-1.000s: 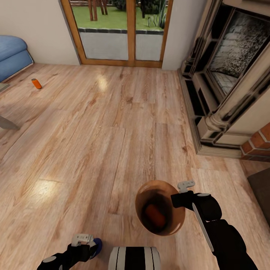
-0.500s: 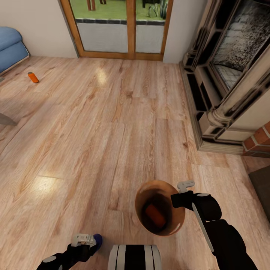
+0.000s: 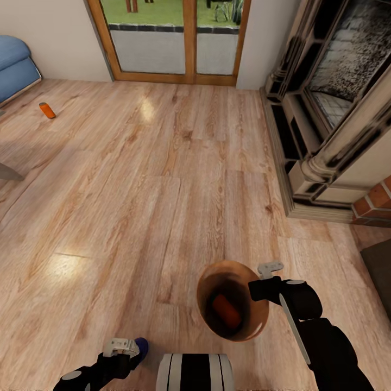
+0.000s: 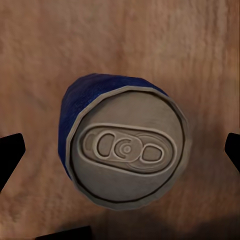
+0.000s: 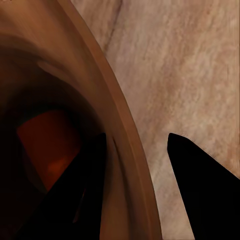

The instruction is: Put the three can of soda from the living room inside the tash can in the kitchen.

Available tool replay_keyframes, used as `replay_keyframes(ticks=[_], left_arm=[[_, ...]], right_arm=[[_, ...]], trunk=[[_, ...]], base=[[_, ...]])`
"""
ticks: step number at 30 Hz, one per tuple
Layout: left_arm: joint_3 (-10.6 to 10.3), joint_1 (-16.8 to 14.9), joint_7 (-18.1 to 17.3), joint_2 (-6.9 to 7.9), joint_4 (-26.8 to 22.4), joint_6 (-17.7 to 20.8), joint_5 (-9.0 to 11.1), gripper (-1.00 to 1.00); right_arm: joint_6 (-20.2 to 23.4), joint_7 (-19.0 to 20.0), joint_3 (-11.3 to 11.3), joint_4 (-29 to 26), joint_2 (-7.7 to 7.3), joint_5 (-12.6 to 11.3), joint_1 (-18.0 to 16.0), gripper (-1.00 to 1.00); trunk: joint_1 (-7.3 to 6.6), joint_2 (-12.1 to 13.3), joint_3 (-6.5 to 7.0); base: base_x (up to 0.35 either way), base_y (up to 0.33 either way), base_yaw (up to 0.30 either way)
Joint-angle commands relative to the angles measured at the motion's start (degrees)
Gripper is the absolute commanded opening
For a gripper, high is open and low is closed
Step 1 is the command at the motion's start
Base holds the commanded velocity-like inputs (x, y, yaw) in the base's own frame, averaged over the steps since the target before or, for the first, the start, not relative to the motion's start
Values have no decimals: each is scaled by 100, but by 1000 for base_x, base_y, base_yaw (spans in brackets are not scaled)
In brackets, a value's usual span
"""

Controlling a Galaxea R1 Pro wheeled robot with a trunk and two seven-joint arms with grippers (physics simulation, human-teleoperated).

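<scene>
The tash can (image 3: pixel 255 320) hangs low at the right of the head view, glossy copper-brown inside, with one orange can of soda (image 3: pixel 225 311) lying in its bottom. My right gripper (image 3: pixel 256 287) is shut on its rim (image 5: pixel 132 160), one finger inside the wall and one outside. My left gripper (image 3: pixel 132 348) is shut on the dark blue can of soda (image 4: pixel 125 160), whose silver top faces the wrist camera between the fingers (image 4: pixel 10 157). A second orange can of soda (image 3: pixel 47 110) lies on the living room's plank floor, far left, near the blue sofa (image 3: pixel 16 65).
A pale stone and brick fireplace (image 3: pixel 336 119) fills the right side. A wood-framed glass door (image 3: pixel 174 43) stands at the back wall. A grey table edge (image 3: pixel 8 174) pokes in at the left. Open wood floor (image 3: pixel 163 190) stretches between.
The whole view has shifted a little, so the camera has moved. Both grippers keep their holds, and the orange can still lies in the tash can.
</scene>
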Motion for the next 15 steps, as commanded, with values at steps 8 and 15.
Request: replay_keyframes(ticks=[8,15], left_arm=[[0,0,-2,0,-5,0,1,100],[-11,4,-24,6,-38,-14,1,-100]], right_arm=[[9,-4,51,-2,9,-116,-2,-100],[9,-4,60,-2,10,-116,-1,-100]], trunk=[[9,-6,-89],[9,-6,-89]], base=[[0,0,0],[0,0,0]])
